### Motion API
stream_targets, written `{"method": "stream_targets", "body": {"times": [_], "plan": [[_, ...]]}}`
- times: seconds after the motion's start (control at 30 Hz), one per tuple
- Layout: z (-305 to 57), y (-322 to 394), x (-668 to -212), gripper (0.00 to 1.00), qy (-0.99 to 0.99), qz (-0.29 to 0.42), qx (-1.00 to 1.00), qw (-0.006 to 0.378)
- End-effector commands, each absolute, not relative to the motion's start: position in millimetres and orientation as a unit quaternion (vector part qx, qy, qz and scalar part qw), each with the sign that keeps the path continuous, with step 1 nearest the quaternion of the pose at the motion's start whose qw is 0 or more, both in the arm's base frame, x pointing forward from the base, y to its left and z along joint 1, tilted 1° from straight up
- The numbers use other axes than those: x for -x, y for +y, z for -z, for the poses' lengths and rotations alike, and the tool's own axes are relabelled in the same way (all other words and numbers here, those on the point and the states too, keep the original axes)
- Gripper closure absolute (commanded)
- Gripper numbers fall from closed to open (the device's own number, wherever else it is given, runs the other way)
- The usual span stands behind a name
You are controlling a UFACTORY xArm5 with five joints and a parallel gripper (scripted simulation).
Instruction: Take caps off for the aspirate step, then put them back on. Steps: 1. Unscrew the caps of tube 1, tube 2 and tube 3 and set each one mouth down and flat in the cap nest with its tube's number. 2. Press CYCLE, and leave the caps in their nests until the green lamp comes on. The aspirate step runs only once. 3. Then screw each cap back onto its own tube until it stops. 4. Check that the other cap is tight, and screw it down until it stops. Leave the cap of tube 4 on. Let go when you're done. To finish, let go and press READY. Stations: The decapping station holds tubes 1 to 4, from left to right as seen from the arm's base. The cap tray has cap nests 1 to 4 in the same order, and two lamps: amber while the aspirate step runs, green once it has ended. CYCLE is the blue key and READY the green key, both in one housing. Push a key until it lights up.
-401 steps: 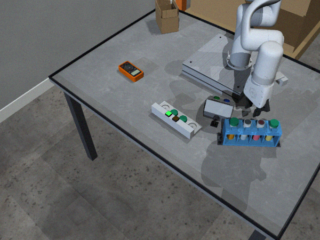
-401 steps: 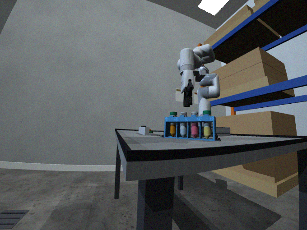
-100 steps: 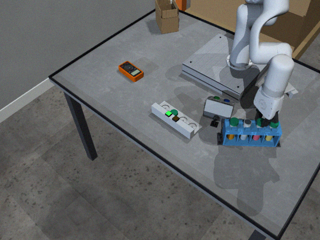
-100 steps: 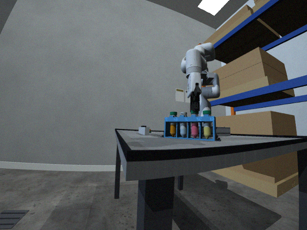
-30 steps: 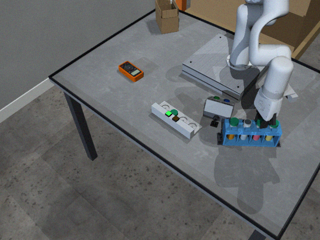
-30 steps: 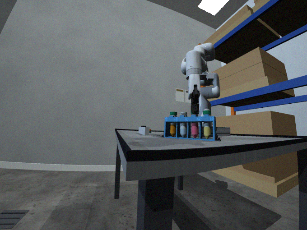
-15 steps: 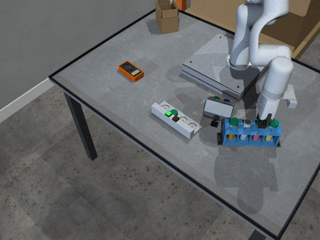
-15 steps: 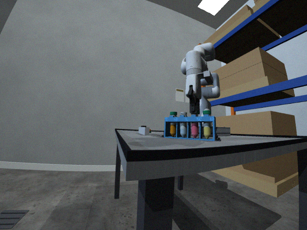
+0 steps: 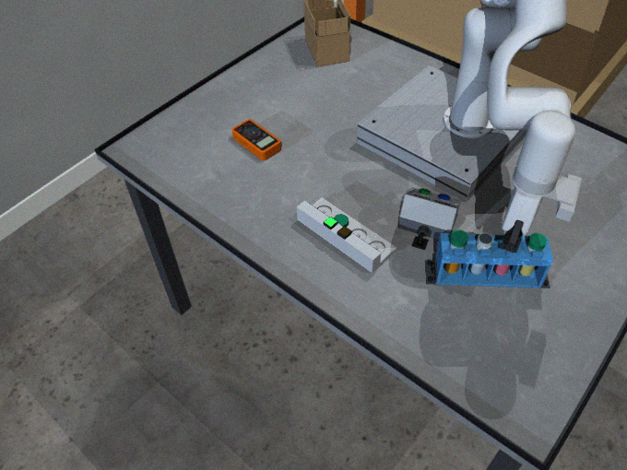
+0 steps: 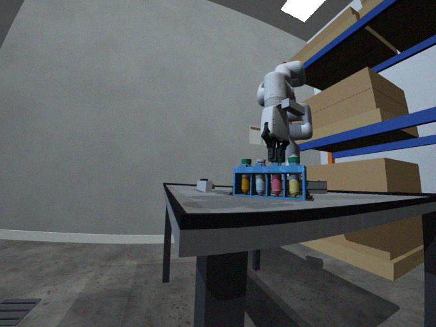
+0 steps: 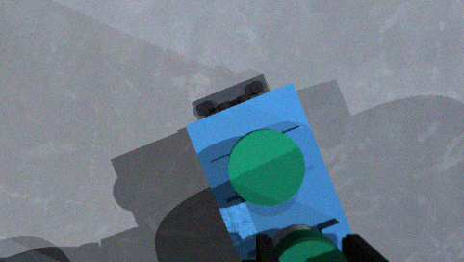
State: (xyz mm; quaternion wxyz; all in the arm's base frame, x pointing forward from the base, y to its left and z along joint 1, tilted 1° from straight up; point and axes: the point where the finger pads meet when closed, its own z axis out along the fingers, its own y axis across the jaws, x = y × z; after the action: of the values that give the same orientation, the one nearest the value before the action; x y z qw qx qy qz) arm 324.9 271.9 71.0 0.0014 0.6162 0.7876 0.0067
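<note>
The blue tube rack (image 9: 491, 261) stands at the table's front right. My gripper (image 9: 511, 242) is over the tube with pink liquid (image 9: 502, 269) and is shut on its green cap (image 11: 308, 248), which sits on top of the tube. In the wrist view the capped end tube (image 11: 266, 167) lies just beyond my fingers. The orange-liquid tube (image 9: 458, 239) and the yellow-liquid tube (image 9: 537, 241) carry green caps. The white-liquid tube (image 9: 485, 240) shows a bare grey top. One green cap (image 9: 341, 219) lies in the white cap tray (image 9: 345, 234). The green lamp (image 9: 330, 222) is lit.
The grey key housing (image 9: 429, 208) with the green key (image 9: 424, 192) and blue key (image 9: 443, 196) stands just behind the rack. A small black part (image 9: 420, 238) lies beside the rack. An orange multimeter (image 9: 256, 139) and a cardboard box (image 9: 327, 29) are farther off.
</note>
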Motion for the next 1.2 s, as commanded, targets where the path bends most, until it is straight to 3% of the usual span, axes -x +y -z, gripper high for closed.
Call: {"method": "stream_targets", "body": {"times": [0.0, 0.33, 1.17], "plan": [[-71.5, 272.2, -325.4, 0.54, 0.784, -0.009, -0.621, -0.004], [-71.5, 272.2, -325.4, 0.54, 0.784, -0.009, -0.621, -0.004], [-72.5, 272.1, -325.6, 0.54, 0.962, -0.010, -0.274, 0.000]]}}
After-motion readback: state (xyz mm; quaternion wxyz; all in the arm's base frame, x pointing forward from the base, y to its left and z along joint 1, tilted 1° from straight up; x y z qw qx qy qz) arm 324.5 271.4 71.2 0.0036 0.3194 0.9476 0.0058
